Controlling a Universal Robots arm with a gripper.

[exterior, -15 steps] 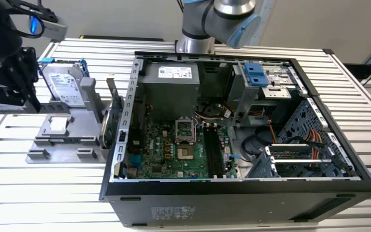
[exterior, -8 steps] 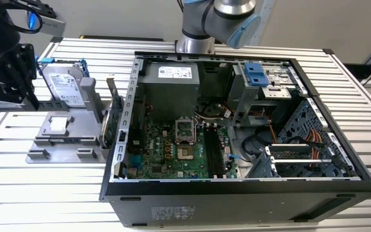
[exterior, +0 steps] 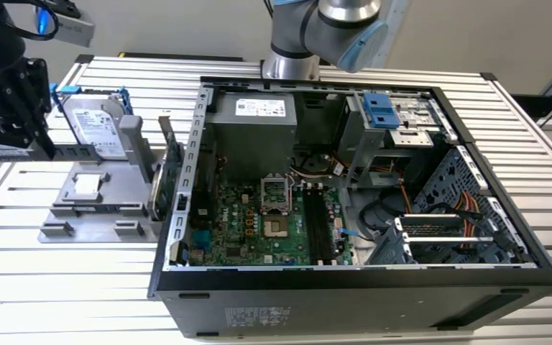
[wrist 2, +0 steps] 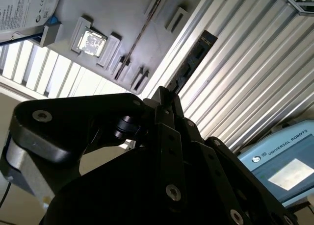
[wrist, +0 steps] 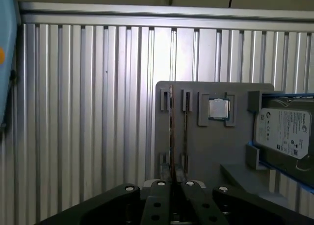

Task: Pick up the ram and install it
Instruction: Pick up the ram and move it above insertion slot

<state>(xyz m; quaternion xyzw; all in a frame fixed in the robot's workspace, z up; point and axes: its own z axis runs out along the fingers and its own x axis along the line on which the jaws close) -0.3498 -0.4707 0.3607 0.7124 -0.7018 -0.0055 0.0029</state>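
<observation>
My black gripper [exterior: 29, 147] hangs at the exterior view's left, above the table beside the grey parts holder [exterior: 94, 205]. It is shut on the ram [exterior: 0, 149], a slim stick that lies level there. In the second wrist view the ram [wrist 2: 195, 56] sticks out dark from the fingertips of the gripper [wrist 2: 167, 95]. In the first wrist view the ram [wrist: 171, 132] shows edge-on as a thin strip rising from the gripper [wrist: 172, 183], over the holder [wrist: 206, 151]. The open computer case [exterior: 185, 237] lies to the exterior view's right, with its long black memory slots [exterior: 316, 226] on the motherboard.
On the holder stand a silver hard drive with blue rails [exterior: 95, 128], a processor chip [wrist: 217, 109] and a green expansion card [exterior: 164, 183] next to the case wall. The arm's base [exterior: 290, 65] rises behind the case. The table is ribbed aluminium [exterior: 65, 287].
</observation>
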